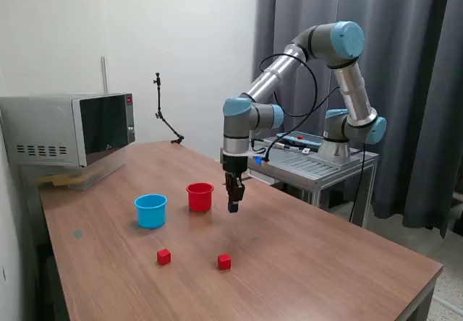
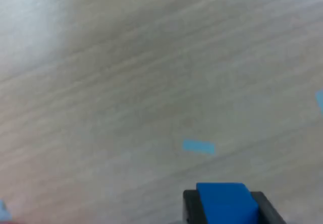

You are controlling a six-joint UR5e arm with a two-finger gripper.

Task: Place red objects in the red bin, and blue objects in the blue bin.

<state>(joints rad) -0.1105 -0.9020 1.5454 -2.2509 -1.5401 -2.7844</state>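
The two-finger gripper [image 1: 233, 207] was clamped on a small dark blue cube [image 2: 225, 204], held above the wooden table [image 1: 325, 256] just beside the round red plastic cup [image 1: 200, 197]. The carry should pass over that cup, centring above the light-blue plastic cup [image 1: 150, 210] before release.

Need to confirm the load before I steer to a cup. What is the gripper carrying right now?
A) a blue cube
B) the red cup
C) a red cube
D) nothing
A: the wrist view shows a blue cube clamped between the gripper's fingers, and in the exterior view both red cubes lie on the table while the red cup stands apart.
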